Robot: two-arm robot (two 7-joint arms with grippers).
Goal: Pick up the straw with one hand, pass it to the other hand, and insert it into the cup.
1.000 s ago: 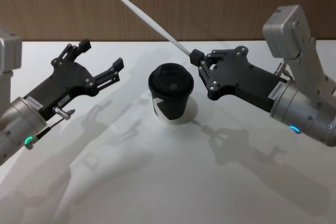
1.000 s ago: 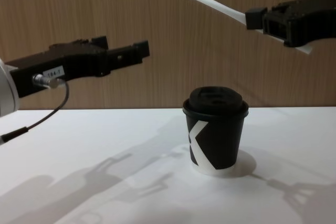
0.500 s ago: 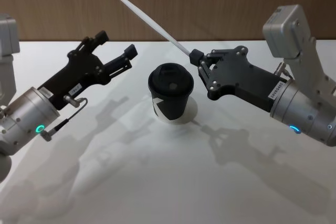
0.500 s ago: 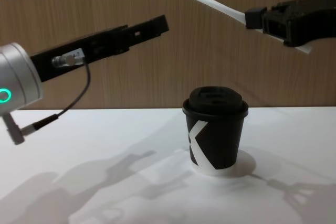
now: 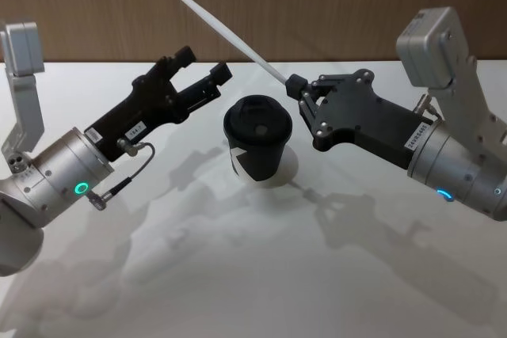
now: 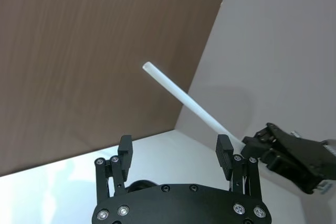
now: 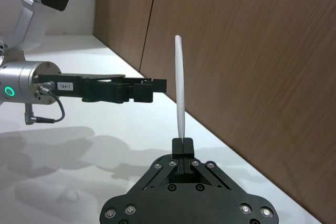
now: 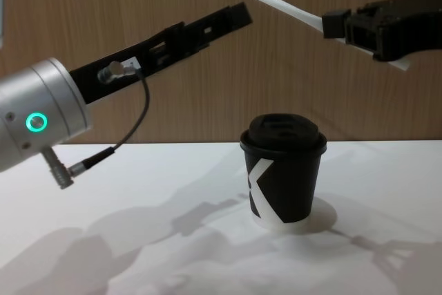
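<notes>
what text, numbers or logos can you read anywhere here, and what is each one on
"184-7": on the white label on the left gripper, read in the right wrist view.
A white K-like mark, a sign rather than a word: on the side of the cup.
The white tag on the right gripper: it carries printed characters, too small to read.

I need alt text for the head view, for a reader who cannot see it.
The right gripper holds a white straw slanting upward above a lidded black cup on a white table. The left gripper, open, points toward the straw.
</notes>
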